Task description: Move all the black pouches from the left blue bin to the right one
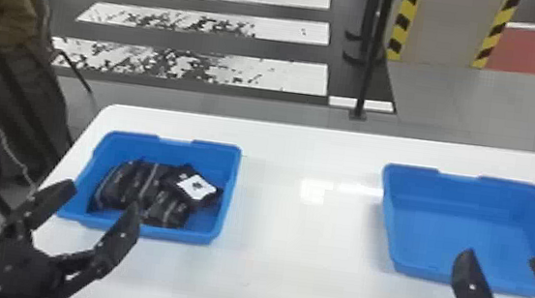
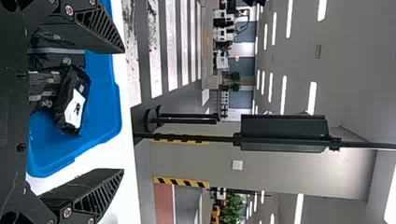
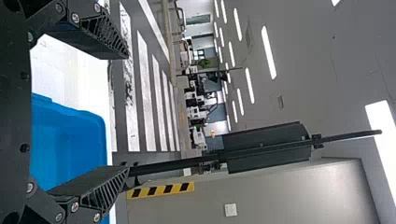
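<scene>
1. The black pouches (image 1: 123,187) lie heaped in the left blue bin (image 1: 202,237), left of centre in the frame, just beyond the left gripper (image 1: 101,199). In the head view, one of its fingertips overlaps the bin's near rim just below the heap, and the other overlaps the bin's lower left corner.
2. The left gripper's fingers stand wide apart and grip nothing; the left wrist view shows the pouches beyond the gap between them.
3. The pouches are dark and slightly shiny, crumpled, with thin pale stripes across several. They lean on one another, so their exact number cannot be told.
4. The pouch at the right of the heap lies tilted on its neighbours and bears a white label (image 1: 198,187) with a small dark mark.
5. The right gripper (image 1: 504,258), at the lower right, also has its fingers spread, with nothing between them. Its tips overlap the near part of the right blue bin (image 1: 456,228).
6. Both bins rest on the white worktop (image 1: 295,271), well apart.
</scene>
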`<state>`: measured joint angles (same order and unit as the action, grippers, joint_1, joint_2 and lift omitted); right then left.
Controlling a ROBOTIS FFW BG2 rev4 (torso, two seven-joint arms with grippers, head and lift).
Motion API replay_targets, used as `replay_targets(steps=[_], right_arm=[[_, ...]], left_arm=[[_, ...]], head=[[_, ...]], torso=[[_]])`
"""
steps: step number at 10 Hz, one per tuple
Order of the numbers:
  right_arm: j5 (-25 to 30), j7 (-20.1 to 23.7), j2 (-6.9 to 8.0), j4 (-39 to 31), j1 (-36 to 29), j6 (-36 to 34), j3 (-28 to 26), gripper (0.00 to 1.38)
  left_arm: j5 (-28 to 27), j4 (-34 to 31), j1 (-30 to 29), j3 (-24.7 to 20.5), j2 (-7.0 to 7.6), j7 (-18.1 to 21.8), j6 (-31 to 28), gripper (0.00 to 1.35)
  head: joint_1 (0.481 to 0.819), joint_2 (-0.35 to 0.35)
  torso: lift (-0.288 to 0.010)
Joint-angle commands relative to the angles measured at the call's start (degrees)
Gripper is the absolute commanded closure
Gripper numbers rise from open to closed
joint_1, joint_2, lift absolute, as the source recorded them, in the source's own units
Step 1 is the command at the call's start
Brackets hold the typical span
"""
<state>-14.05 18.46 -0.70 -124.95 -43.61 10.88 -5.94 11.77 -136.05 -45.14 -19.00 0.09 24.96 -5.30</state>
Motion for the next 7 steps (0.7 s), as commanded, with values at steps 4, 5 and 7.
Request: replay_targets(steps=[4,5,7], right_arm=[[0.0,0.0,0.00,0.1,0.0,-0.1,0.0,0.19],[0.0,0.0,0.00,0.1,0.0,0.1,0.0,0.19],[-0.1,0.0,0.00,0.3,0.0,-0.1,0.0,0.19]], left_arm=[[0.0,0.3,0.0,0.0,-0.24,0.0,-0.5,0.13],[-0.1,0.3,0.1,0.1,-0.24,0.0,-0.6,0.13],[-0.2,0.3,0.1,0.1,-0.24,0.0,-0.9,0.13]], head=[[0.695,0.097],[0.695,0.097],[0.695,0.096]], torso=[[-0.140],[-0.140],[-0.140]])
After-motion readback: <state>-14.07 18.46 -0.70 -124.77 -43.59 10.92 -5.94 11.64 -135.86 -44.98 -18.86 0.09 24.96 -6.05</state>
